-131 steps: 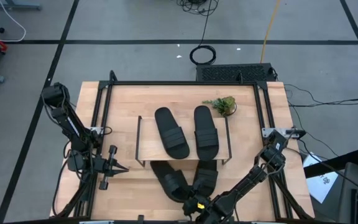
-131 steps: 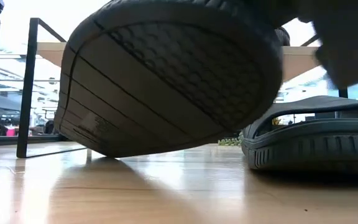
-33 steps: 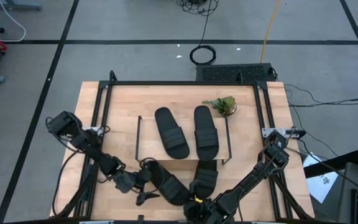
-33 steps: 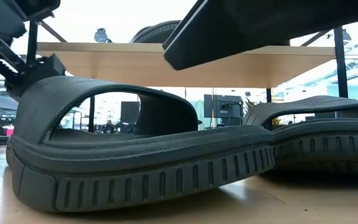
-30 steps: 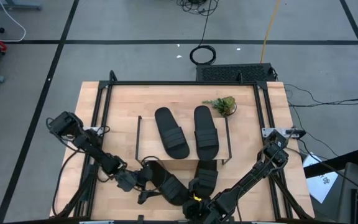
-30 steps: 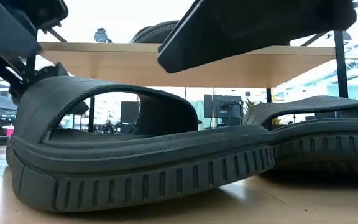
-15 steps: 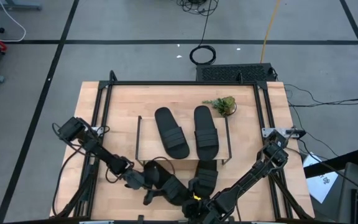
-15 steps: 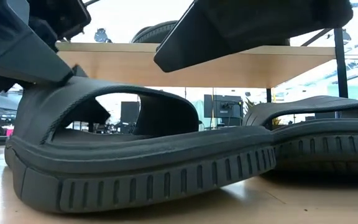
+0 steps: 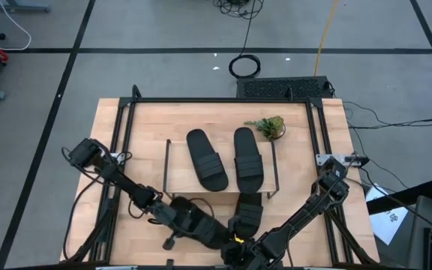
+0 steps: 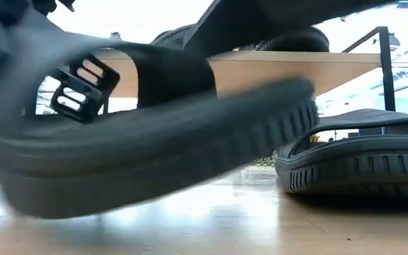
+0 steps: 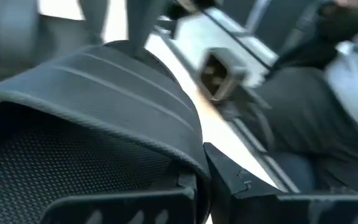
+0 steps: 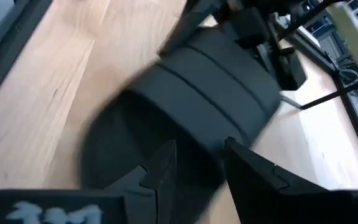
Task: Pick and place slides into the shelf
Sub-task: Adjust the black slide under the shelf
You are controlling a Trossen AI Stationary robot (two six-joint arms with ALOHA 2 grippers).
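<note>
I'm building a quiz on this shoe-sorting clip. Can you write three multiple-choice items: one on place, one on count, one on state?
1. Where is the plant?
A. beside the shelf's far right corner
B. on the floor
C. under the shelf

2. How many slides lie on the shelf top?
A. none
B. two
C. four

3. The left claw is:
A. open over the shelf
B. shut on a slide
C. parked off the table

Key: 1 A, it sits on the table there; 2 B, a pair lies side by side; 3 B, the slide's toe is tipped up in the low view.

Matt ribbed slides (image 9: 214,172) (wooden shelf (image 9: 178,176))
</note>
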